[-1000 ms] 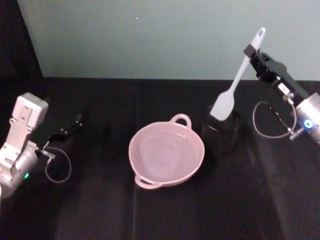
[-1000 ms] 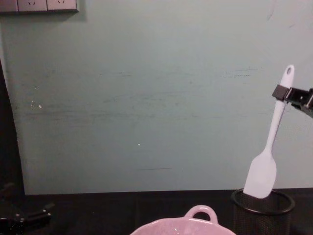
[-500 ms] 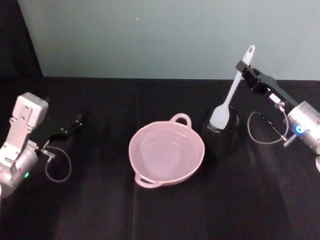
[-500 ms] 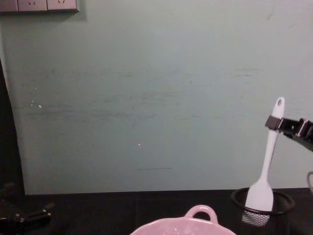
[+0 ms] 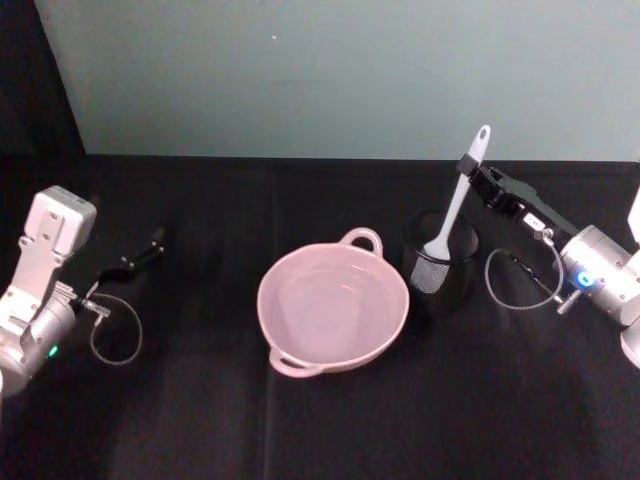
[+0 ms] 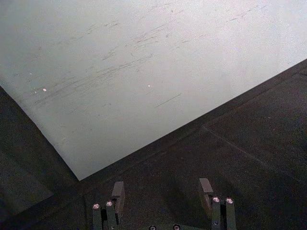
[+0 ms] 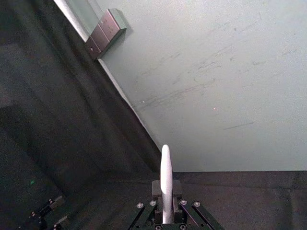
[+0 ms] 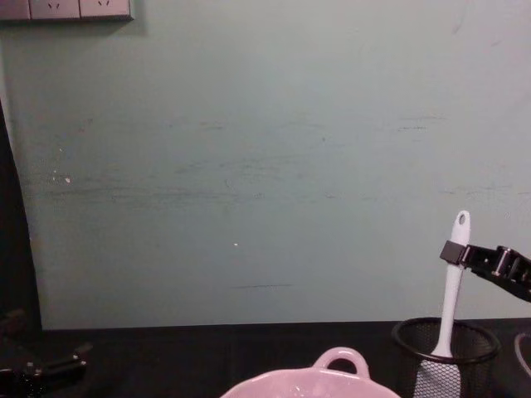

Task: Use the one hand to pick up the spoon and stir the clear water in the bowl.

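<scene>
Spoon (image 5: pixel 459 194) first: it stands almost upright at the right of the head view, its pale bowl down inside the black mesh cup (image 5: pixel 440 262) and its holed handle tip poking up against the green wall (image 5: pixel 330 70).

Going from the left of that frame: the left gripper (image 5: pixel 150 248) rests low over the black table (image 5: pixel 200 400) at the left edge, well apart from everything else. In the left wrist view its fingers (image 6: pixel 117 192) stand spread with nothing between them.

In the middle sits the pink bowl (image 5: pixel 333 303), one loop handle toward the wall and one toward the near edge. The clear water (image 5: pixel 325 305) in it shows as faint glints. The mesh cup stands just beside the bowl on its right.

Farther right, the right gripper (image 5: pixel 468 166) reaches in from the right edge and is clamped on the spoon's handle just below the tip. The right wrist view shows the white handle pinched between its fingers. In the chest view, at lower right, the spoon goes down into the cup while the gripper grips it high up.
</scene>
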Robot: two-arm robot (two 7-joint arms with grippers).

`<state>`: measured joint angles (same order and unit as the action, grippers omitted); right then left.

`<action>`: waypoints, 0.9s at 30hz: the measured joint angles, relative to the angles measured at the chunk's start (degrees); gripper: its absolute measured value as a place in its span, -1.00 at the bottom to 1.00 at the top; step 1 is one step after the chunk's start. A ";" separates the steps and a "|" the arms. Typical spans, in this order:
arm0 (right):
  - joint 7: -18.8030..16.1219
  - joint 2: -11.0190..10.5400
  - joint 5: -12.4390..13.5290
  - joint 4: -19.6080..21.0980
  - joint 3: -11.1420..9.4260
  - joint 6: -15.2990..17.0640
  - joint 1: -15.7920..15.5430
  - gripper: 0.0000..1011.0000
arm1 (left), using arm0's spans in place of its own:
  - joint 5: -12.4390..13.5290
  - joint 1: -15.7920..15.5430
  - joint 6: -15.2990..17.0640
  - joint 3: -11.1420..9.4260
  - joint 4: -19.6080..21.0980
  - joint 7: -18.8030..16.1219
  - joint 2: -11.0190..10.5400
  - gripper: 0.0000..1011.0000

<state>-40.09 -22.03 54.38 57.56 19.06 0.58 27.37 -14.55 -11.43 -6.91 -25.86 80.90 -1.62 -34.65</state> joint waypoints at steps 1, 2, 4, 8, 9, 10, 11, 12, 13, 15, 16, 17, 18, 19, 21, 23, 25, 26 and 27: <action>-0.06 0.03 -0.04 -0.15 0.03 -0.04 0.03 -0.78 | 0.00 0.00 0.00 0.00 0.00 0.00 0.00 1.00; -0.26 0.11 -0.12 -0.56 0.06 -0.14 0.14 -0.78 | 0.00 0.00 0.00 0.00 0.00 0.00 0.00 1.00; -0.46 0.18 -0.10 -0.92 0.07 -0.12 0.26 -0.78 | 0.00 0.00 0.00 0.00 0.00 0.00 0.00 1.00; -1.66 0.26 0.10 -1.82 0.23 0.06 0.48 -0.78 | 0.00 0.00 0.00 0.00 0.00 0.00 0.00 1.00; -1.87 0.28 0.15 -1.98 0.25 0.12 0.53 -0.78 | 0.00 0.00 0.00 0.00 0.00 0.00 0.00 1.00; -2.06 0.29 0.19 -2.11 0.27 0.19 0.58 -0.78 | 0.00 0.00 0.00 0.00 0.00 0.00 0.00 1.00; -2.06 0.29 0.20 -2.11 0.27 0.19 0.58 -0.78 | 0.00 0.00 0.00 0.00 0.00 0.00 0.00 1.00; -2.06 0.29 0.19 -2.09 0.27 0.19 0.57 -0.78 | 0.00 0.00 0.00 0.00 0.00 0.00 0.00 1.00; -2.05 0.29 0.19 -2.07 0.26 0.19 0.56 -0.78 | 0.00 0.00 0.00 0.00 0.00 0.00 0.00 1.00; -2.01 0.29 0.19 -2.04 0.26 0.19 0.54 -0.78 | 0.00 0.00 0.00 0.00 0.00 0.00 0.00 1.00; -1.92 0.29 0.19 -2.00 0.25 0.18 0.53 -0.78 | 0.00 0.00 0.00 0.00 0.00 0.00 0.00 1.00; -1.90 0.29 0.18 -1.98 0.25 0.18 0.53 -0.78 | 0.00 0.00 0.00 0.00 0.00 0.00 0.00 1.00; -1.87 0.29 0.19 -1.96 0.25 0.18 0.52 -0.78 | 0.00 0.00 0.00 0.00 0.00 0.00 0.00 1.00; -1.84 0.28 0.18 -1.94 0.24 0.16 0.51 -0.78 | 0.00 0.00 0.00 0.00 0.00 0.00 0.00 1.00; -1.81 0.27 0.18 -1.91 0.23 0.15 0.50 -0.78 | 0.00 0.00 0.00 0.00 0.00 0.00 0.00 1.00; -1.78 0.26 0.17 -1.88 0.22 0.12 0.49 -0.73 | 0.00 0.00 0.00 0.00 0.00 0.00 0.00 1.00; -1.76 0.25 0.16 -1.84 0.20 0.11 0.48 -0.65 | 0.00 0.00 0.00 0.00 0.00 0.00 0.00 1.00; -1.76 0.25 0.16 -1.83 0.20 0.10 0.48 -0.58 | 0.00 0.00 0.00 0.00 0.00 0.00 0.00 1.00; -1.74 0.25 0.16 -1.83 0.20 0.10 0.48 -0.54 | 0.00 0.00 0.00 0.00 0.00 0.00 0.00 1.00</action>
<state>-41.83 -21.78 54.54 55.73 19.26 0.68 27.84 -14.55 -11.43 -6.91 -25.86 80.90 -1.62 -34.64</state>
